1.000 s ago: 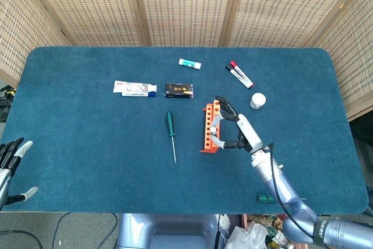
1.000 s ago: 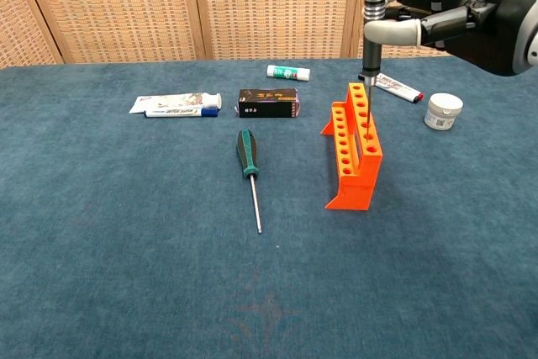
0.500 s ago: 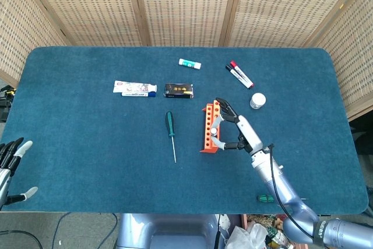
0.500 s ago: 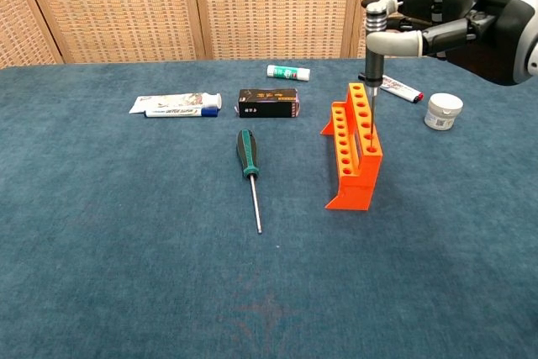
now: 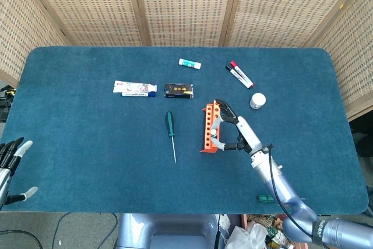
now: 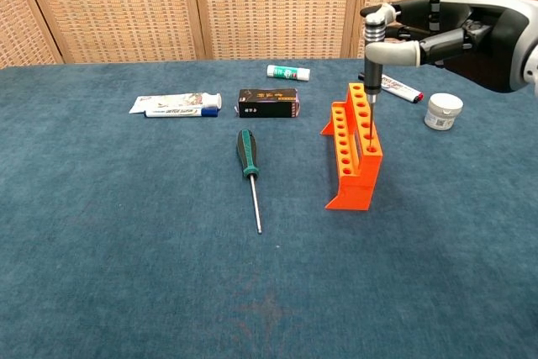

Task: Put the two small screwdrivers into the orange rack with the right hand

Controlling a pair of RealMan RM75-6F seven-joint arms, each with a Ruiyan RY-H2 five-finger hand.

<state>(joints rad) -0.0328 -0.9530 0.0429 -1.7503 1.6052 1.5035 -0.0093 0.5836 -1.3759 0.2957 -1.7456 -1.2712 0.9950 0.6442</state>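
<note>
Over the last second the small screwdriver (image 6: 371,73) pinched in the right hand (image 6: 458,27) has shifted only a little above the orange rack (image 6: 354,147). A second ago its tip sat near the front end of the top row; half a second ago the shaft leaned slightly and stood a touch nearer the front; now it is close to upright again, the tip at or just inside the front-most hole. I cannot tell whether it has entered. My judgement is that the hand is hunting for alignment, so the first insertion is not finished.

The right hand reaches in from the right, palm toward the rack. Its thumb and a finger clamp the silver-capped handle near the top, and the other fingers are stretched forward. In the head view the right hand (image 5: 233,131) sits just beside the rack's right edge.

The green-handled screwdriver (image 6: 249,171) lies flat on the desk (image 6: 126,233) to the rack's left, untouched, tip pointing toward the robot. The left hand (image 5: 10,164) hovers above the desk's near left corner, fingers spread and holding nothing.
</note>
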